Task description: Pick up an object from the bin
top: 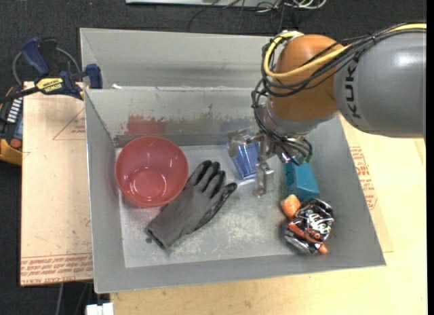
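Over the right-centre floor of the bin (103,137), as the camera view showed it, the gripper (261,175) hung low beneath the arm's orange cover (302,79). It was just beside a blue piece (243,161), translucent and glossy like thin plastic. Whether the gripper was spread, closed or clamped on that piece could not be told. The step was judged to be the descent or the grasp, with nothing yet lifted. The next move would call for a firm closure on the blue piece, then a straight lift clear of the teal block (303,179), a hard-edged box on the gripper's other side. Further left lay a limp knitted grey glove (190,209) and a smooth round pink bowl (150,171). Toward the near right corner lay a crinkled black packet (312,224).
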